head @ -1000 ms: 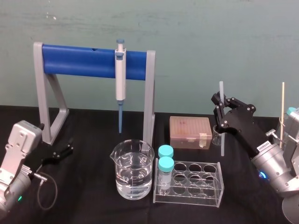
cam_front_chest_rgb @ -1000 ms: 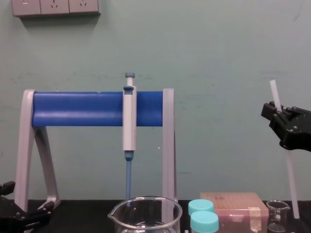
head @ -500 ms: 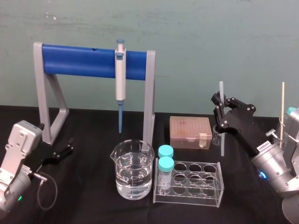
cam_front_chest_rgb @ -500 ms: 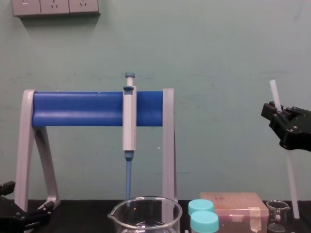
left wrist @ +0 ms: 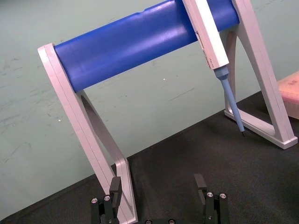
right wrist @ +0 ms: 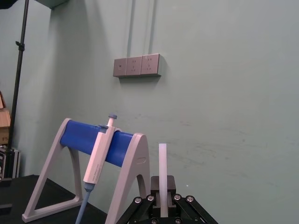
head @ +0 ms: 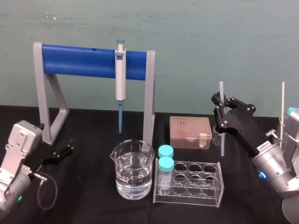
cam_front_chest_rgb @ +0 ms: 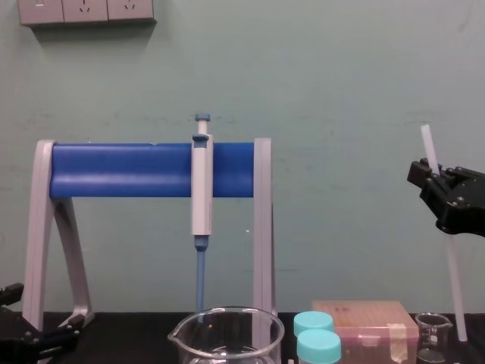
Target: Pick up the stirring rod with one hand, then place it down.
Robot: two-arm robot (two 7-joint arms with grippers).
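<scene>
The stirring rod (head: 222, 122) is a thin whitish rod standing almost upright above the table at the right. My right gripper (head: 219, 110) is shut on it near its upper third, so the rod's top sticks up above the fingers. From the chest view the rod (cam_front_chest_rgb: 453, 273) slants down from that gripper (cam_front_chest_rgb: 438, 182), and its lower end hangs just right of a small beaker (cam_front_chest_rgb: 433, 337). The right wrist view shows the rod (right wrist: 162, 175) rising out of the closed jaws. My left gripper (head: 64, 150) rests open low at the table's left, its fingers (left wrist: 115, 185) apart with nothing between them.
A grey stand with a blue bar (head: 79, 61) holds a grey-white pipette (head: 120, 77) at the back. In front are a large beaker of water (head: 132, 170), a clear tube rack (head: 191, 182) with two capped tubes, a pink box (head: 190, 131) and a small beaker (head: 216, 135). A thin wooden stick (head: 282, 107) stands far right.
</scene>
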